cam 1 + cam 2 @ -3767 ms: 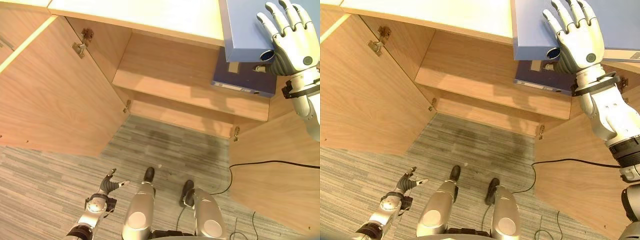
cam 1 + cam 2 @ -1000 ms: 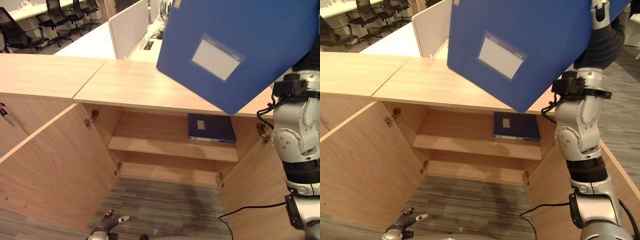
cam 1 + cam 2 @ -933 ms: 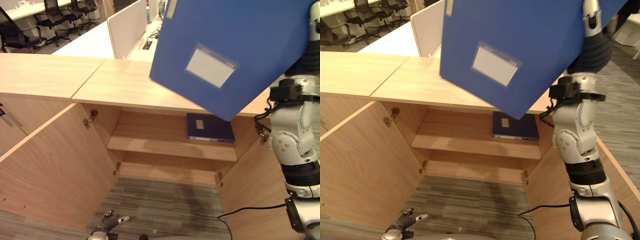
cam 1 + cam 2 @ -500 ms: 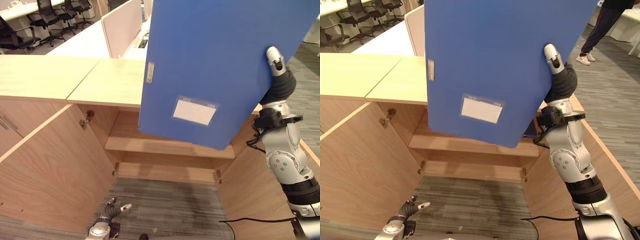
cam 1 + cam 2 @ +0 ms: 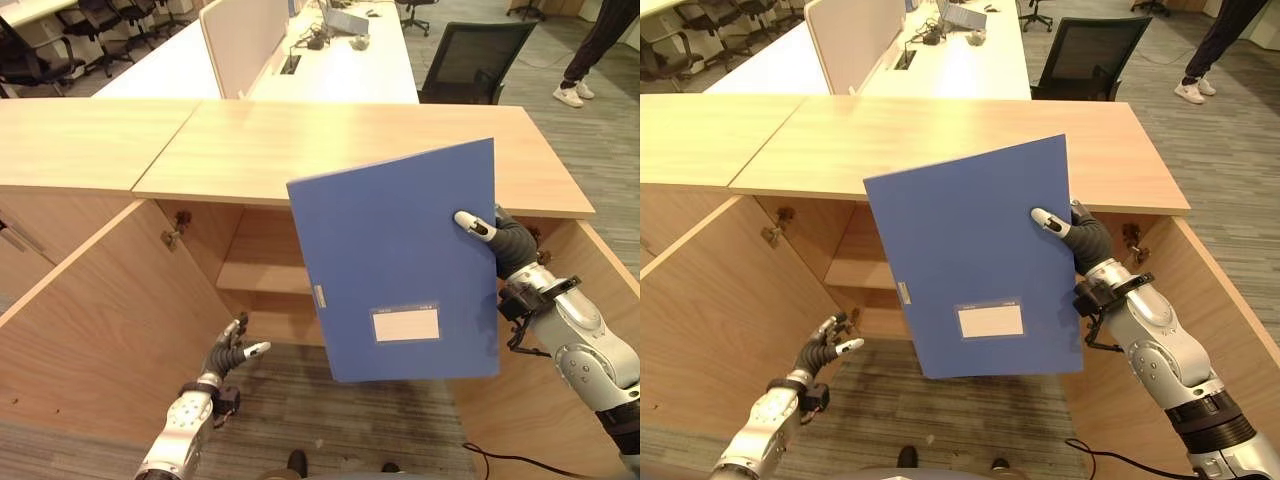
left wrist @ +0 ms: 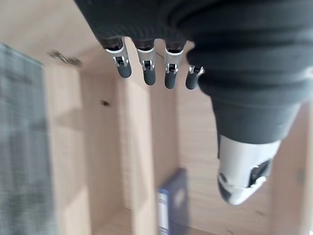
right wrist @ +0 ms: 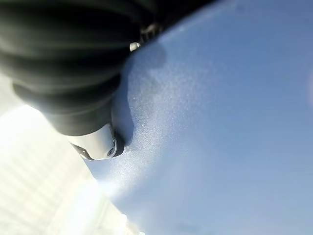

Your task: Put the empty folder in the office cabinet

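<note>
Come down from high up and now hanging upright right in front of the open office cabinet (image 5: pixel 110 300), the blue folder (image 5: pixel 400 260); not yet inside, so probably next a push in toward the shelf (image 5: pixel 262 278). Pinched at its side edge by the right hand (image 5: pixel 1068 228), thumb on the front. Low by the left door, the left hand (image 5: pixel 228 352), fingers (image 6: pixel 145 68) loose, holding nothing.

Behind the wood counter you see a long white desk (image 5: pixel 330 70), a black office chair (image 5: pixel 470 60), and a person's white shoes (image 5: pixel 573 95) on grey carpet (image 5: pixel 600 130).
</note>
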